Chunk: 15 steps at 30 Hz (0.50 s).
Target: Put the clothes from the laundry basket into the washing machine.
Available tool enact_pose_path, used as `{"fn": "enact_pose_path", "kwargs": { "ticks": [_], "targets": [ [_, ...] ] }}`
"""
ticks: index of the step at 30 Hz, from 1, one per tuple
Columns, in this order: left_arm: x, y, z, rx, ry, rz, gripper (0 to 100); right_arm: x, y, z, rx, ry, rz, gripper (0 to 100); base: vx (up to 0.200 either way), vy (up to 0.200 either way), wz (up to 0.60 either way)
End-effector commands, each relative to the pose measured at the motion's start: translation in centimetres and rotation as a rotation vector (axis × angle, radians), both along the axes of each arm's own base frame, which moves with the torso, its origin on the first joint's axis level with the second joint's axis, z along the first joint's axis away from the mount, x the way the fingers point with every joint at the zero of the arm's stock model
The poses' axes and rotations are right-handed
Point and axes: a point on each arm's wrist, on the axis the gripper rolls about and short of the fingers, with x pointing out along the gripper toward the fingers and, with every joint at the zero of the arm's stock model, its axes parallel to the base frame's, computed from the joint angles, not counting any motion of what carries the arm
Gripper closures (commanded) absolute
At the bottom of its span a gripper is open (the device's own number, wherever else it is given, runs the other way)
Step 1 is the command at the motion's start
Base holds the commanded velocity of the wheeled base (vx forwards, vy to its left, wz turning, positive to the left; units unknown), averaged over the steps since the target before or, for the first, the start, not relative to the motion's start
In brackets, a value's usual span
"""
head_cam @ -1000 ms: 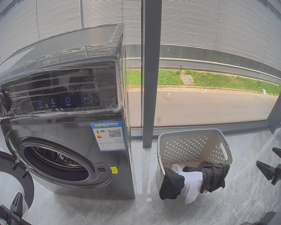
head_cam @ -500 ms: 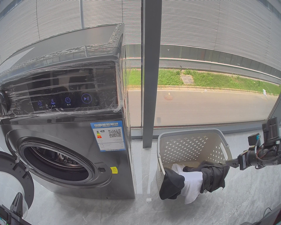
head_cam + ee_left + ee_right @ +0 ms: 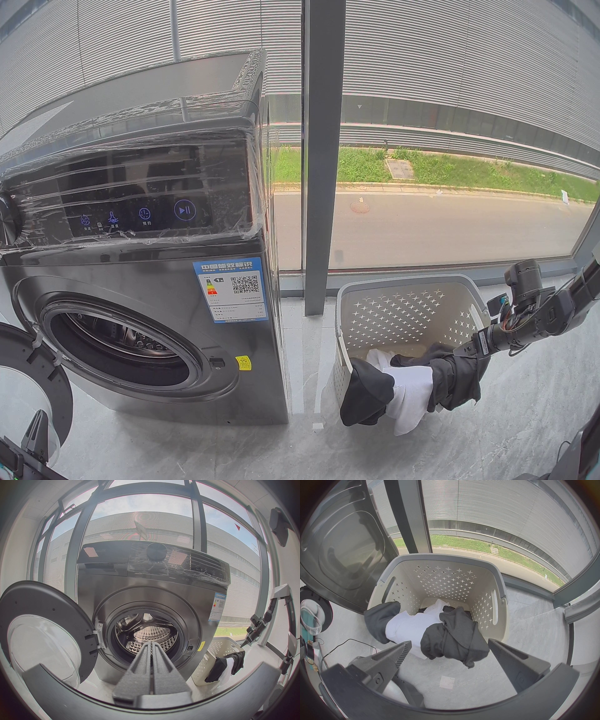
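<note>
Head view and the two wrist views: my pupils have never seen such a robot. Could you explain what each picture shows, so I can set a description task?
The robot has two arms, each ending in a black two-fingered gripper. The head view looks down from a camera on its head. Each wrist view looks along one arm's gripper.

On the grey stone floor stand a grey steel front-loading washing machine, its round door swung open, and a beige plastic laundry basket with star-shaped holes. A black garment, a white garment and a second black garment hang over its front rim.

The left gripper, shut and empty, points at the drum. The right gripper is open by the black garment, holding nothing.
</note>
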Motion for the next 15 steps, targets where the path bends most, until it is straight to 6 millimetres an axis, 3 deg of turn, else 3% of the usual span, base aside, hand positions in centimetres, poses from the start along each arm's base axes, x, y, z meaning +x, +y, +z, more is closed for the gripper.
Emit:
{"fn": "enact_pose_path", "kwargs": {
  "ticks": [1, 10, 15],
  "targets": [
    [-0.14, 0.01, -0.02, -0.002, -0.018, 0.003, 100, 1.87, -0.27, -2.17, 0.002, 0.045, -0.006, 0, 0.0, 0.0, 0.0],
    [-0.13, 0.0, -0.02, -0.006, -0.018, 0.0, 100, 1.85, -0.31, -2.29, 0.006, 0.05, -0.005, 0, 0.0, 0.0, 0.0],
    [-0.13, 0.0, -0.02, -0.006, -0.018, -0.001, 100, 1.92, -0.18, -2.29, 0.018, 0.049, 0.009, 0, 0.0, -0.2, 0.0]
  ]
}}
